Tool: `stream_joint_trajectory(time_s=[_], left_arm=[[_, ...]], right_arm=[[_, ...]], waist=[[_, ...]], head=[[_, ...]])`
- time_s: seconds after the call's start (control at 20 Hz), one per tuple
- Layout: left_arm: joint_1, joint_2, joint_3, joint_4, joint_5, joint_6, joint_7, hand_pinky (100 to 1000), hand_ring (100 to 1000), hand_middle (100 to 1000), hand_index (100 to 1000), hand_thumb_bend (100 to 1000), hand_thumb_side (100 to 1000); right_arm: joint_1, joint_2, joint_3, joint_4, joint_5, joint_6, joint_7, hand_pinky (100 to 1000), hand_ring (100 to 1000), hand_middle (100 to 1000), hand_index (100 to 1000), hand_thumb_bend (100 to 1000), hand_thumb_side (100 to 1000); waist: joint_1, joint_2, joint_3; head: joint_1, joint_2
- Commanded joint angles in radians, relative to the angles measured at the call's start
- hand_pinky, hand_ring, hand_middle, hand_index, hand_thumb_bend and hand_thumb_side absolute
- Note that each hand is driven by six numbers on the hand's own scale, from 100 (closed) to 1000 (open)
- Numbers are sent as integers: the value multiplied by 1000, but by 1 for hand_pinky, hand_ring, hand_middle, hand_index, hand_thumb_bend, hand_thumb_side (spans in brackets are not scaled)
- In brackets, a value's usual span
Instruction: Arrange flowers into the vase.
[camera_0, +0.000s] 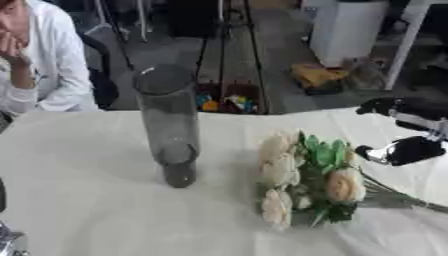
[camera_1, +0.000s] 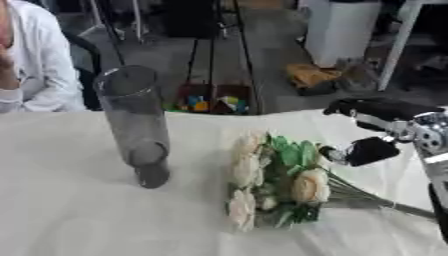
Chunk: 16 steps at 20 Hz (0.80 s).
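Lying beside upright vase, flowers, right robot hand open near blooms

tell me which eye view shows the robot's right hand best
The right eye view: the right hand shows with its wrist and forearm, fingers open beside the flowers. The left eye view has only its dark fingers at the right edge, cut off at the frame.
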<state>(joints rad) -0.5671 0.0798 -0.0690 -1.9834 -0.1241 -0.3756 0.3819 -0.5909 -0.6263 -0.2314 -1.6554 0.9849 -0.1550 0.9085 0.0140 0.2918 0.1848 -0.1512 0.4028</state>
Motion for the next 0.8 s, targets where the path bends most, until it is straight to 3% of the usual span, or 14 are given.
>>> stream_joint_trajectory(time_s=[0.05,0.55,0.8], left_arm=[[-15,17,6,-17,-4,0,2,774,863,885,948,100,1000],[-14,17,7,-17,-9,2,6,774,863,886,948,100,1000],[-13,18,7,-17,-10,3,8,775,863,886,948,100,1000]], right_arm=[[5,-44,-22,3,1,3,-2,1000,1000,1000,1000,389,616],[88,-66,-45,36,-15,4,-2,1000,1000,1000,1000,397,651],[111,-83,-46,46,-29,-4,-2,1000,1000,1000,1000,397,656]], waist=[[-2,-14,-1],[-4,-5,-8],[-1,-2,-11]], head=[[3,-8],[7,-6],[4,34]])
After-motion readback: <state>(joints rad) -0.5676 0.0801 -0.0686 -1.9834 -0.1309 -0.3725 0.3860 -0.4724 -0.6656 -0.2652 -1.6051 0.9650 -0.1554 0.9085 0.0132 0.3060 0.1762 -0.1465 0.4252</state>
